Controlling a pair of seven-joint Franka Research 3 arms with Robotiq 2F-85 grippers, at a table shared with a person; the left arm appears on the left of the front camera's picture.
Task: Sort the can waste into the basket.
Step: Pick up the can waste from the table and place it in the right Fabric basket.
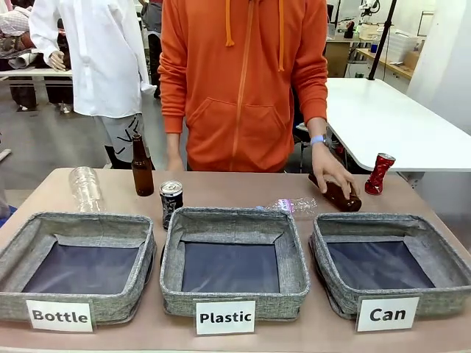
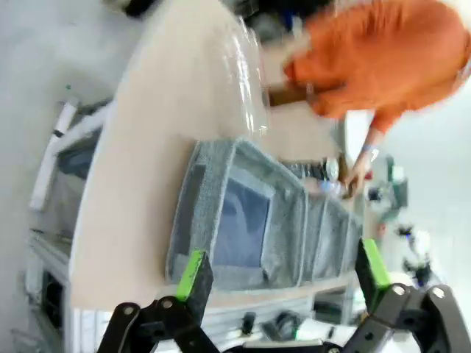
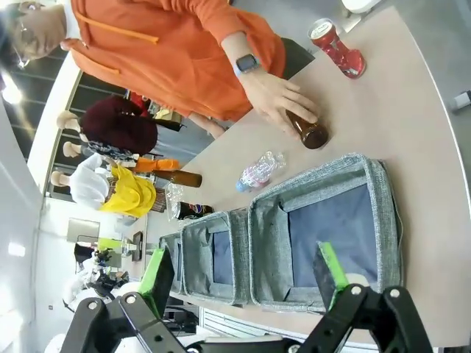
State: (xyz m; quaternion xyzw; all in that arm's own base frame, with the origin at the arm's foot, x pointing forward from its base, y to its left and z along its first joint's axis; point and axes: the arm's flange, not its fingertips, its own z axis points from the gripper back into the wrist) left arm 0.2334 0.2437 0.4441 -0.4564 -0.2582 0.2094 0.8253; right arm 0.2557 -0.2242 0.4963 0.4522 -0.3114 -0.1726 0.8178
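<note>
Currently, your tabletop (image 1: 221, 187) carries three grey woven baskets in a row along its near edge: the Bottle basket (image 1: 118, 307) on the robot's left, the Plastic basket (image 1: 272, 303) in the middle and the Can basket (image 1: 346, 298) on the right, each showing bare dark lining with nothing inside. Both arms hang on the near side, the left end effector (image 2: 282, 265) and the right end effector (image 3: 244, 268) each with green pads spread wide and pinching nothing. Across the table a person in an orange hoodie rests a hand (image 1: 331, 170) on a lying brown bottle (image 1: 343, 197) just behind the Can basket. An upright brown bottle (image 1: 142, 170), a tall clear bottle (image 1: 86, 187) behind the Bottle basket and a crumpled clear bottle (image 1: 291, 206) behind the Plastic basket are not yours to sort. Your targets are the smallest items: the black can (image 1: 171, 202), upright just behind the Plastic basket's far left corner, and the red can (image 1: 380, 173), crushed and standing askew near the far right of the tabletop, beside that hand. Expect both to be light, thin-walled and slick. The black one should take a gentle squeeze across its round middle, while the red one's dents will likely give unevenly, so close lightly across its waist.
</note>
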